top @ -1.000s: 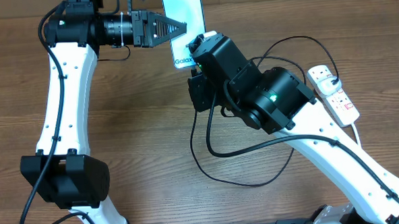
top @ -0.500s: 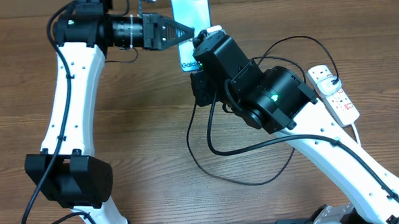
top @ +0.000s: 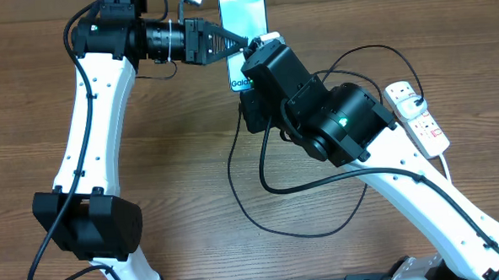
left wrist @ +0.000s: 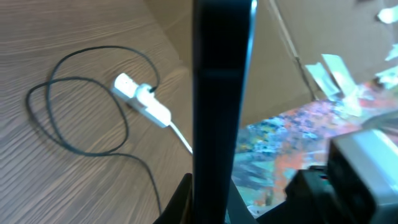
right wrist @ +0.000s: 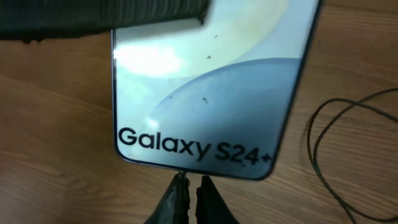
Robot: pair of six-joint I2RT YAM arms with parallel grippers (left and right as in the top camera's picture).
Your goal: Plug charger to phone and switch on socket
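My left gripper (top: 240,43) is shut on the phone (top: 242,9) and holds it by its flat faces above the table's far edge. In the left wrist view the phone (left wrist: 217,93) shows edge-on between the fingers (left wrist: 211,208). In the right wrist view the phone's screen (right wrist: 211,81) reads "Galaxy S24+". My right gripper (right wrist: 189,190) is shut on the charger's small plug tip (right wrist: 181,176), which touches the middle of the phone's bottom edge. The charger cable (right wrist: 310,143) loops over the table to the white socket (top: 422,124) at the right.
The black cable lies in wide loops (top: 379,47) between my right arm and the socket. The socket also shows in the left wrist view (left wrist: 146,102), with its thick white cord. A cardboard wall stands behind the table's far edge.
My left gripper has carried the phone to the right and slightly nearer, so its bottom edge now sits at the right gripper's tip. The right arm has barely moved.
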